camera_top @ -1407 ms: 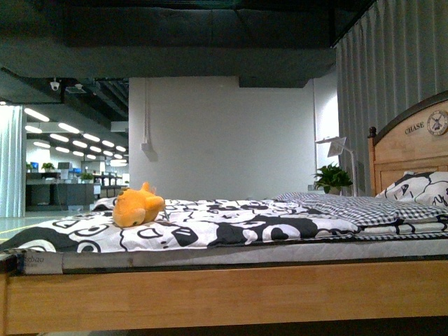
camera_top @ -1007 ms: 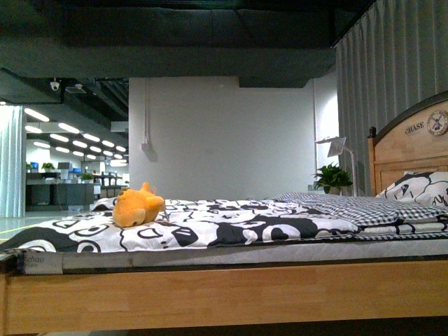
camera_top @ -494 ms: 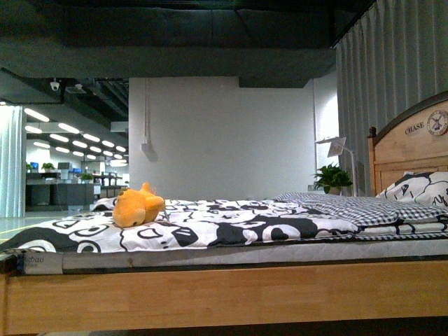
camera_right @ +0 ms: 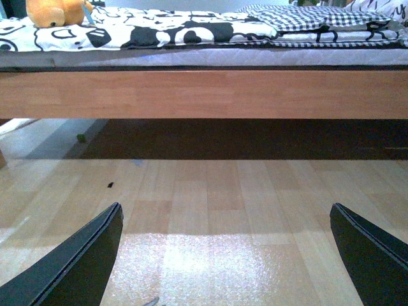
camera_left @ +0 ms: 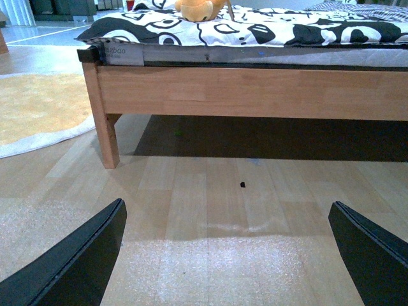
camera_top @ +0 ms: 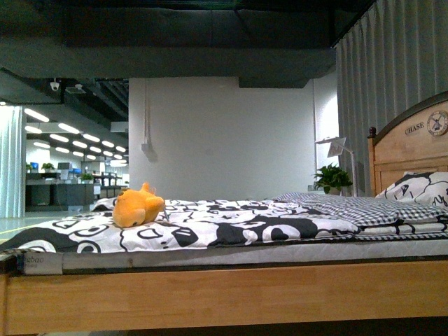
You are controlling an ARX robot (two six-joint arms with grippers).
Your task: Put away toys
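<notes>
Toy: the orange-yellow plush toy (camera_top: 138,206) sits on top of the counter (camera_top: 224,294), a wooden bed, resting on the black-and-white quilt (camera_top: 231,227).
Toy's end: it's down at the foot end, well apart from the headboard (camera_top: 413,143) and the pillow (camera_top: 420,187).
Toy's neighbours: nothing is touching it but the quilt, and the checked blanket (camera_top: 350,204) lies further along toward the headboard.
Left tool: the left tool (camera_left: 226,203) is released, its dark fingers (camera_left: 76,268) spread wide with only bare wood floor (camera_left: 210,185) between them.
Left tool to toy: the tool is well above the floor, at about bed height. The plush toy (camera_left: 199,9) is up on the counter beyond it, well apart, with open floor and the wooden side rail (camera_left: 255,92) between.
Right tool: the right tool (camera_right: 225,205) is released too, fingers (camera_right: 83,261) splayed and holding nothing.
Right tool to toy: same story here, with the plush toy (camera_right: 57,13) high on the quilt and far off, out at the foot-end side of this arm's line.
Contact: neither tool touches the toy or the counter.
Front view: no arm shows at all, just the counter side-on.
Floor: a yellow rug (camera_left: 32,108) lies beside the counter's corner leg (camera_left: 105,121).
Background: a potted plant (camera_top: 332,177) and a white lamp (camera_top: 336,145) stand beyond the headboard end.
</notes>
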